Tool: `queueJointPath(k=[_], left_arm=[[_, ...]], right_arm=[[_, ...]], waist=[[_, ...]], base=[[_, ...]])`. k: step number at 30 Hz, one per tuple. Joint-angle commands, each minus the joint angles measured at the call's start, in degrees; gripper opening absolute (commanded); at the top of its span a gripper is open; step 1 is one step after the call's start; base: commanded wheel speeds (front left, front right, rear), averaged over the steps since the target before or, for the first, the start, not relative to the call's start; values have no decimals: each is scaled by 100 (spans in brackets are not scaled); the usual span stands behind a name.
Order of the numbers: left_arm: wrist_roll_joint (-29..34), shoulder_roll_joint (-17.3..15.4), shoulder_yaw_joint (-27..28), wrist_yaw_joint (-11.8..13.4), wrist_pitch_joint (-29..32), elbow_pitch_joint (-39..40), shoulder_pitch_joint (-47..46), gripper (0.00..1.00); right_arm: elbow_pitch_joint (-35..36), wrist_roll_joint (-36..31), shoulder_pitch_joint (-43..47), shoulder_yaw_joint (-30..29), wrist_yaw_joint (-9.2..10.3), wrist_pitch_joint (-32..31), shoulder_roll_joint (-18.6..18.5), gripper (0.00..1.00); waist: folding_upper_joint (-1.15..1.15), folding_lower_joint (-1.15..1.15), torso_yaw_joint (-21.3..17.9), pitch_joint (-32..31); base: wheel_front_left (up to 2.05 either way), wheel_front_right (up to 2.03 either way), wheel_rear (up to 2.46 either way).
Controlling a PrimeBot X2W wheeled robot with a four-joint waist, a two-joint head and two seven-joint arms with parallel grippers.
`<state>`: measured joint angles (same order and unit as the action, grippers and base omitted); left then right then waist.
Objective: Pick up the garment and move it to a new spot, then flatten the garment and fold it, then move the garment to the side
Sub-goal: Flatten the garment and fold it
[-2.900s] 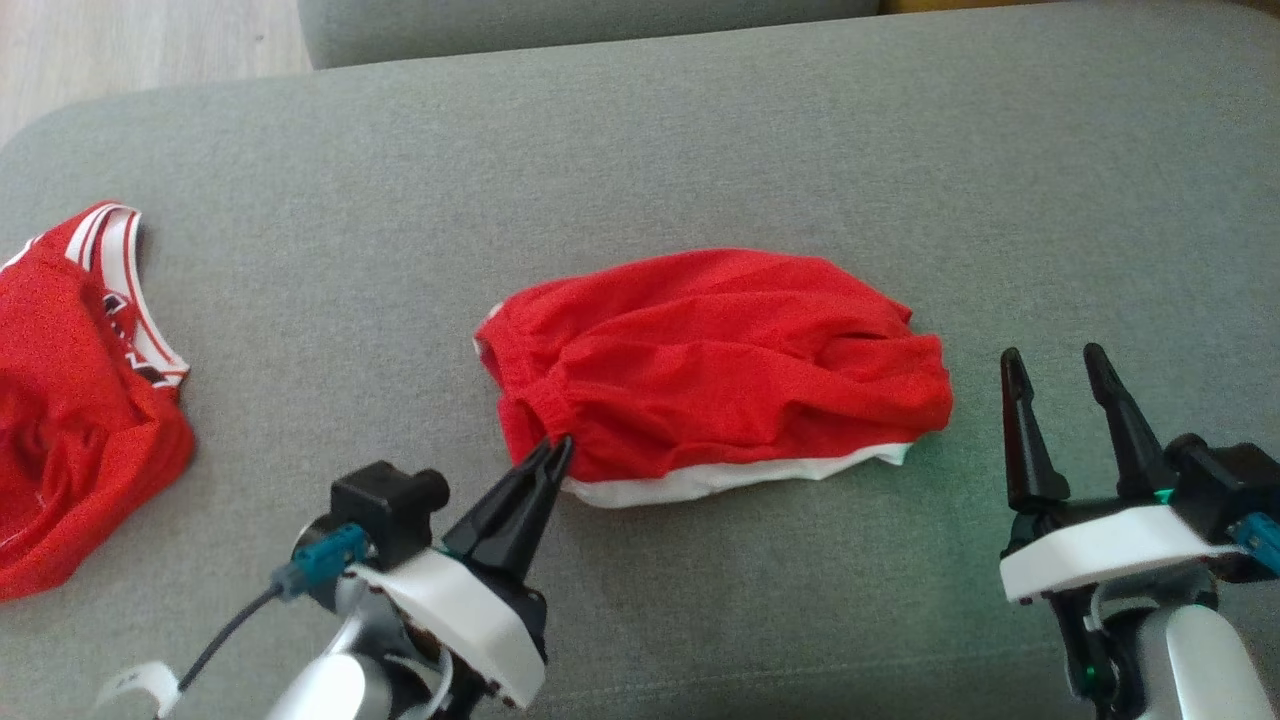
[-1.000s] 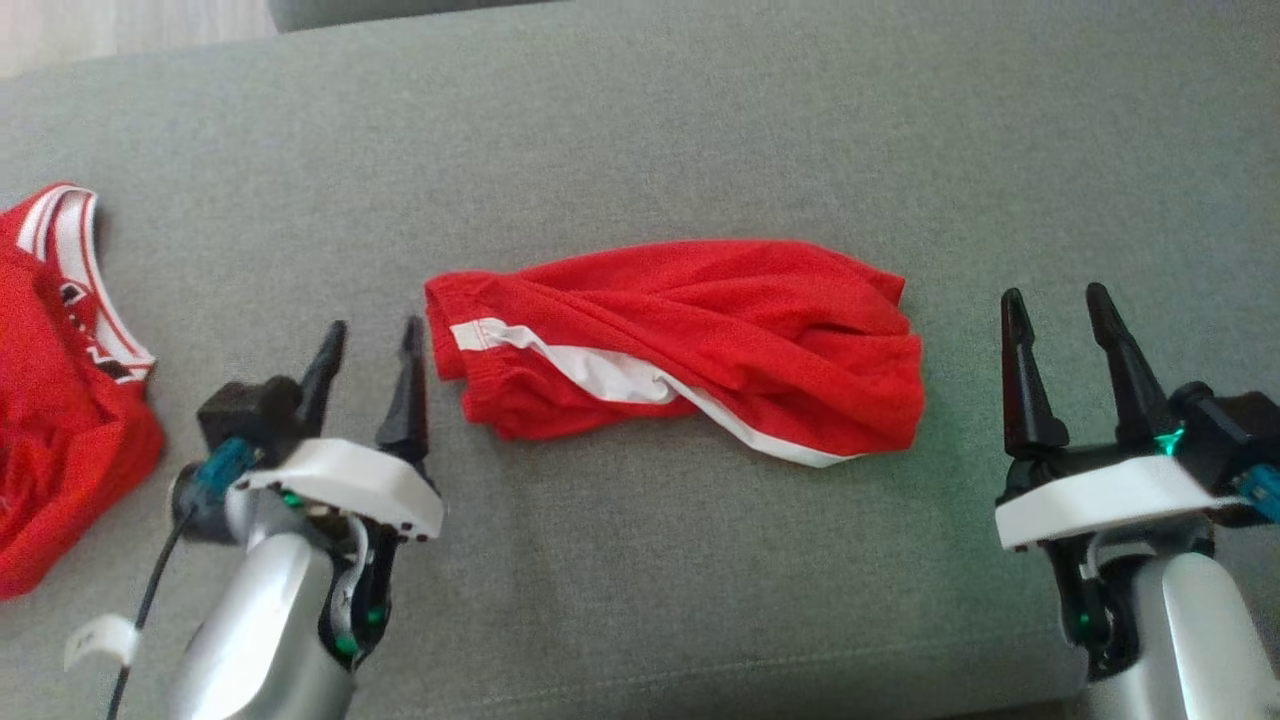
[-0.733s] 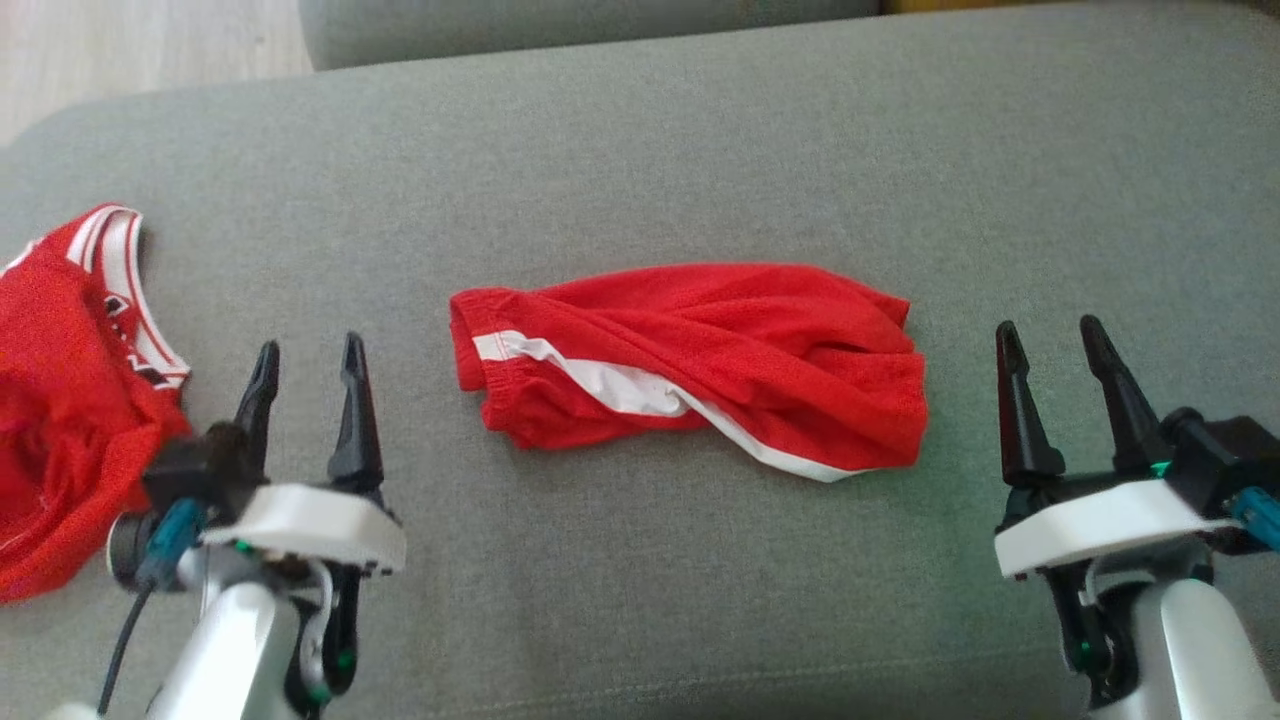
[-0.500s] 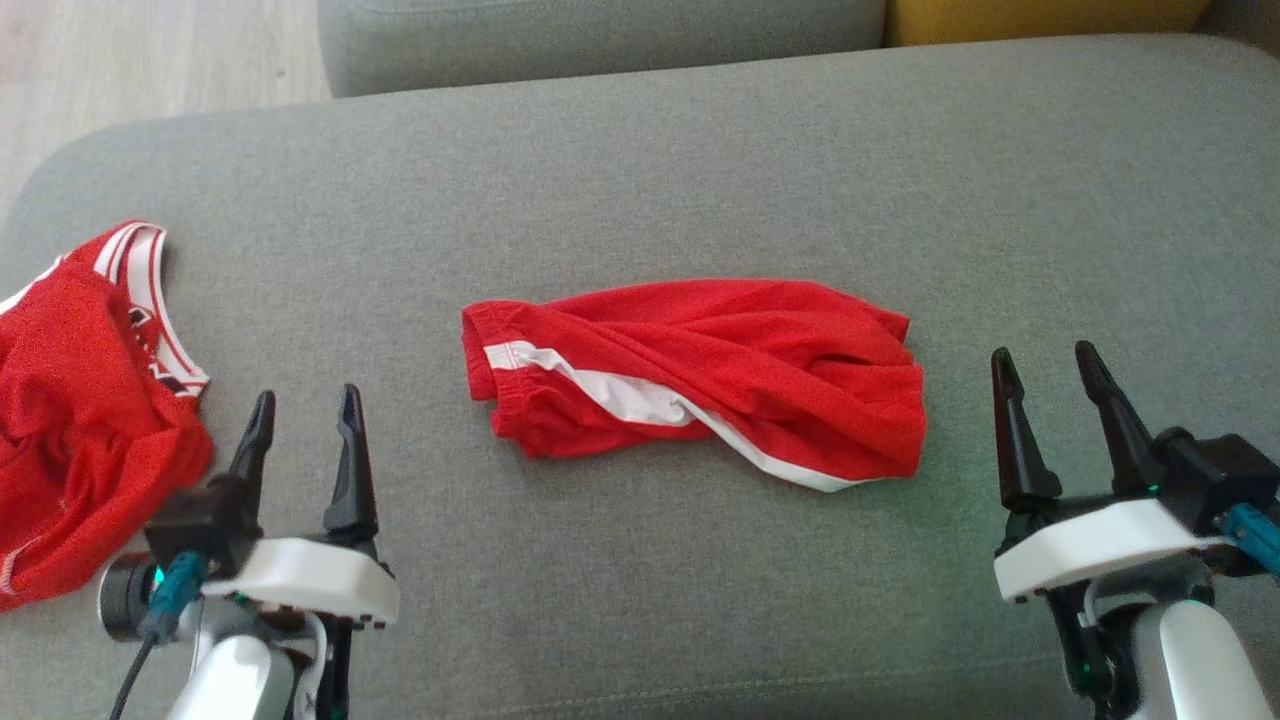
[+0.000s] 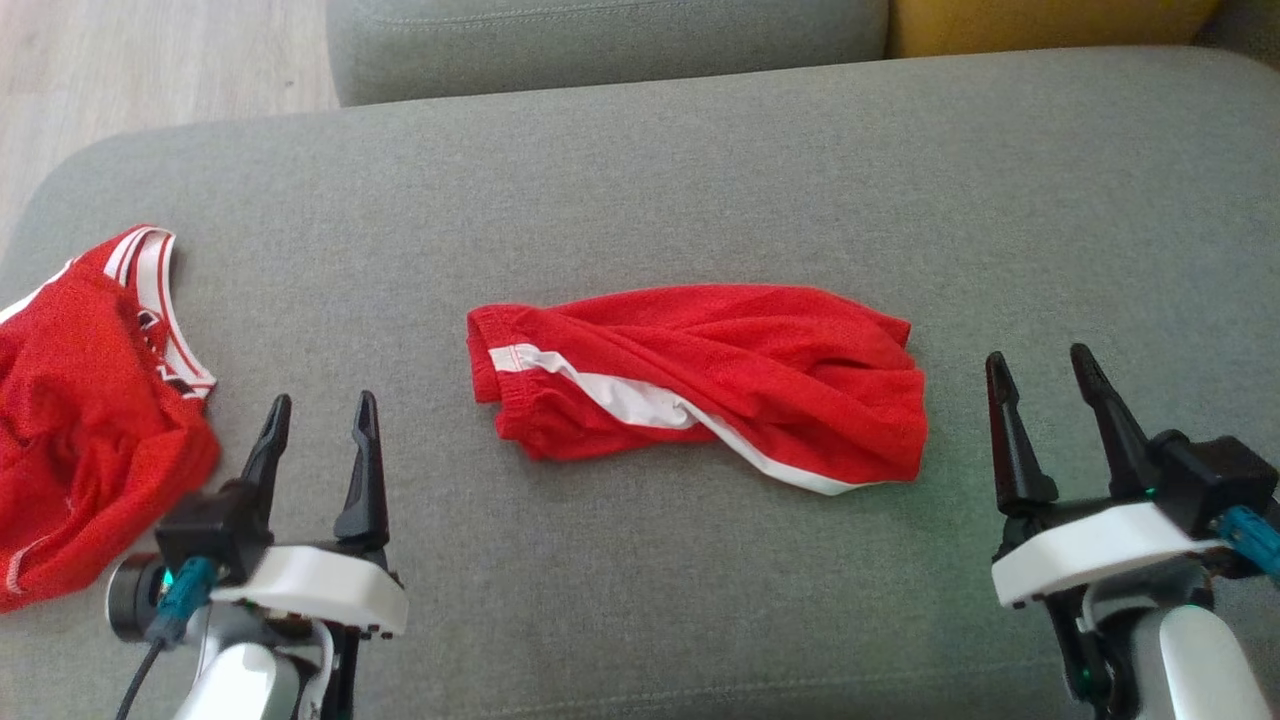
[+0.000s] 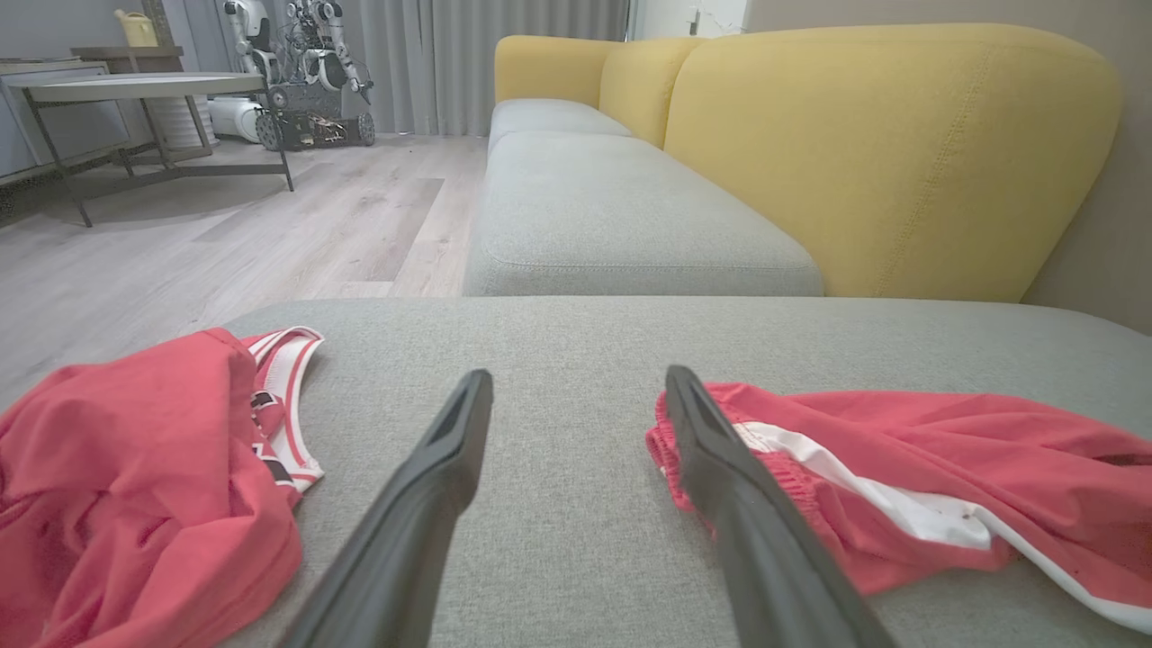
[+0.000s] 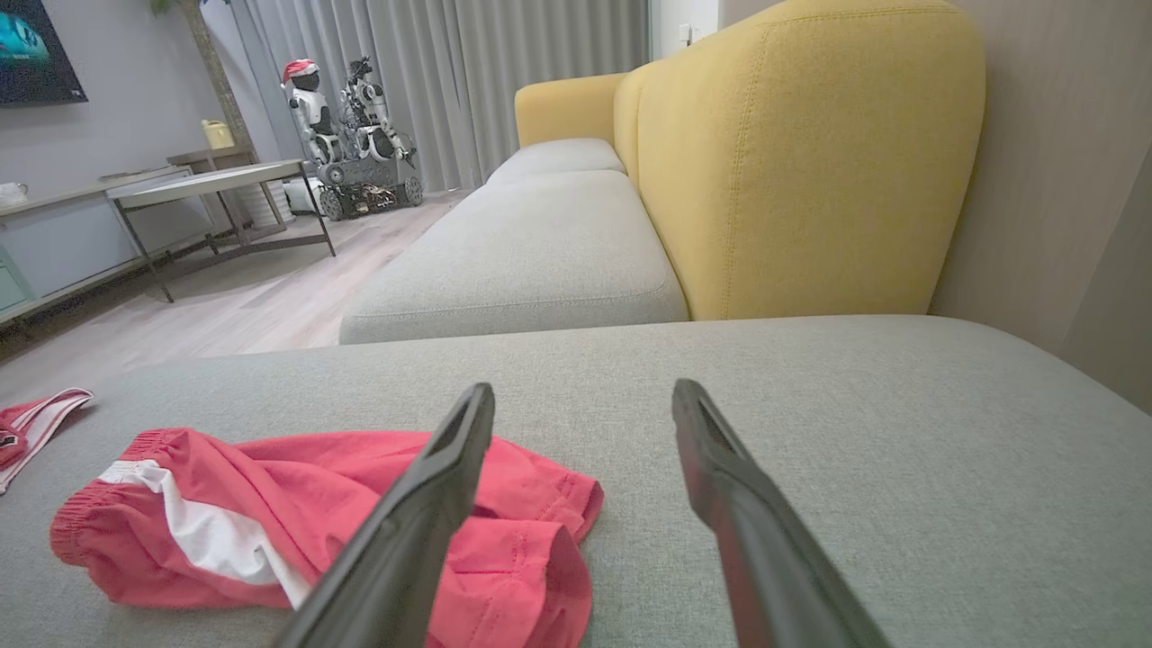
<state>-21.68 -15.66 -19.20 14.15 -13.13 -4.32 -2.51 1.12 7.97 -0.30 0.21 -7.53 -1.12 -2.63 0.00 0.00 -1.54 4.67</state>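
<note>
The grey sofa seat (image 5: 700,170) carries everything. At its middle lie the red shorts (image 5: 780,350), white side stripe (image 5: 620,395) up, folded over but rumpled. A red jersey (image 5: 80,420) is bunched at the left edge. The left claw (image 5: 322,405) hovers near and left of the waistband (image 5: 485,362), and the right claw (image 5: 1035,355) just right of the shorts. Both claws have their fingers apart and hold nothing. Pinching only the top layer to shift the shorts sideways would likely pull the fold open, or drag them onto the jersey.

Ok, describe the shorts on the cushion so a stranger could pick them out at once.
Start at the wide grey seat cushion. Near its middle lies a rumpled pair of red shorts. Unlike the red jersey crumpled at the cushion's left edge, with its striped trim, the shorts carry one broad white stripe running from the elastic waistband.
</note>
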Motion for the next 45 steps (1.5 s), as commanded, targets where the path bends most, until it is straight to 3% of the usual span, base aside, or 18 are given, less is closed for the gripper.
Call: queueJointPath(k=[1, 9, 19, 31, 32, 33, 35, 45], left_arm=[[31, -136, 224, 24, -14, 193, -186, 100], [30, -146, 186, 25, 4, 213, -259, 100], [50, -71, 91, -3, -18, 196, -504, 100], [59, 25, 20, -90, -91, 34, -846, 100], [59, 28, 21, -94, -97, 22, -857, 100], [59, 30, 22, -97, -103, 11, -867, 100], [57, 37, 25, -101, -113, -5, -882, 100], [60, 74, 42, -126, -151, -65, -970, 100]], right_arm=[[234, -18, -63, 165, 4, -23, -25, 100], [204, 27, -70, 247, 4, -73, -25, 100], [-276, 86, 198, 459, 4, -775, -60, 100], [-1034, -25, -475, 722, 4, -408, -190, 100], [-1060, -27, -518, 735, 4, -368, -192, 87], [-1079, -38, -555, 741, 4, -330, -201, 49], [-1107, -21, -609, 741, 4, -285, -210, 0], [-798, 79, -891, 723, 4, -119, -300, 0]], waist=[[0, 0, 3, 6], [0, 0, 39, 80], [0, 0, 172, 453], [0, 0, 302, 809], [0, 0, 304, 818], [0, 0, 305, 830], [0, 0, 303, 847], [0, 0, 272, 905]], base=[[0, 0, 0], [0, 0, 0], [0, 0, 0], [0, 0, 0], [0, 0, 0], [0, 0, 0], [0, 0, 0], [0, 0, 0]])
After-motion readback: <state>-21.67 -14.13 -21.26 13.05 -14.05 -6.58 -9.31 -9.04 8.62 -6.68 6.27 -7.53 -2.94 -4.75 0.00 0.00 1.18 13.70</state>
